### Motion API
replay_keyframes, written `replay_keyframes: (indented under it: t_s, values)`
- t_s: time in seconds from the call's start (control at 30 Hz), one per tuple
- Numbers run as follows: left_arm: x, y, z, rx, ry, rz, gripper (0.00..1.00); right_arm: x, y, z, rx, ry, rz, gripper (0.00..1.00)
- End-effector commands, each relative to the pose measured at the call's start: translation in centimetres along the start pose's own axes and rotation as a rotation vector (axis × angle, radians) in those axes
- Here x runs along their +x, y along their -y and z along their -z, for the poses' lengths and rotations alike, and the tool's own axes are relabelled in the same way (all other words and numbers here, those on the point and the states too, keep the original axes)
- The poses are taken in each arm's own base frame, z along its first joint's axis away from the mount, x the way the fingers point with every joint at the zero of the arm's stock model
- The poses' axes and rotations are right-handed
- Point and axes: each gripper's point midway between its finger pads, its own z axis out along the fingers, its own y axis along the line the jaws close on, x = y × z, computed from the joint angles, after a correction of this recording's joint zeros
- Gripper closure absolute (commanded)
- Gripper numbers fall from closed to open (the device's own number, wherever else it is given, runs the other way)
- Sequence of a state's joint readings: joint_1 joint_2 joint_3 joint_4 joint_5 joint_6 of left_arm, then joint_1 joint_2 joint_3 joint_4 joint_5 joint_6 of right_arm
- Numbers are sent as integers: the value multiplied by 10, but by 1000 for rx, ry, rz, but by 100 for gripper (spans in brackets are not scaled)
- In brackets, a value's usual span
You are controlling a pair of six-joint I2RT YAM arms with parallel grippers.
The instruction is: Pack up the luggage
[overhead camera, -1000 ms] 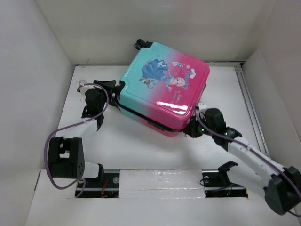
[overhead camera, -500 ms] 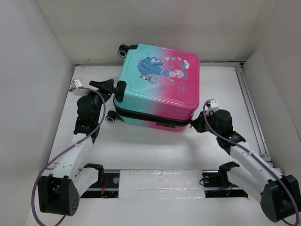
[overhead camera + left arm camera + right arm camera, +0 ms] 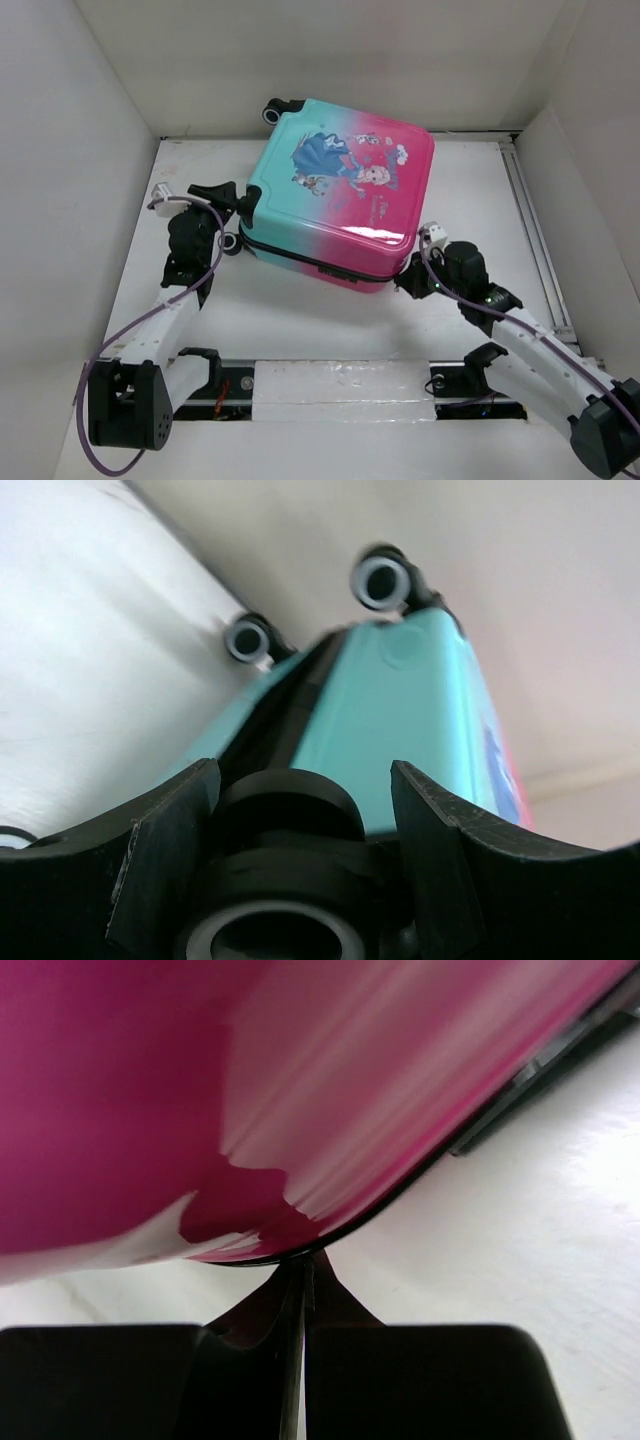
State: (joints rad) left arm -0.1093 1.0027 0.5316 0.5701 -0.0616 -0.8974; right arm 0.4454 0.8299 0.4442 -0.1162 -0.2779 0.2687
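Top external view: closed luggage (image 3: 340, 200) lies mid-counter (image 3: 300, 320), toward the back. My left pincer (image 3: 303, 775) gapes around a wheel (image 3: 290, 805). My right pincer (image 3: 303, 1272) is closed, tips at the pink corner. The shell is stiff, glossy, probably slippery, so the wheels or black trim offer better holds.

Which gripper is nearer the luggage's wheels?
Left. The left gripper straddles a wheel; the right gripper, shut, has its tip at the opposite, pink corner of the luggage.
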Motion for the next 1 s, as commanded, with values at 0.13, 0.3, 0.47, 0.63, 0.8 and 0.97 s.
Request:
replay_keyframes:
  t_s: [0.13,0.3,0.47,0.63,0.8,0.97]
  values:
    - [5,11,-3,110,-13,18,100,-26,-101,26,-420,57,158,100]
    - [2,-11,-3,85,0,46,100,-74,-70,22,-301,175,110,100]
    - [26,2,-7,163,-96,94,100,-149,-16,-10,-217,225,51,100]
    - [45,23,-6,226,-177,102,100,-199,26,-8,-119,317,17,100]
    - [49,18,5,236,-184,101,100,-76,-22,4,-217,186,-44,100]
    - [55,9,10,241,-182,119,100,-36,-74,7,-314,252,-60,100]
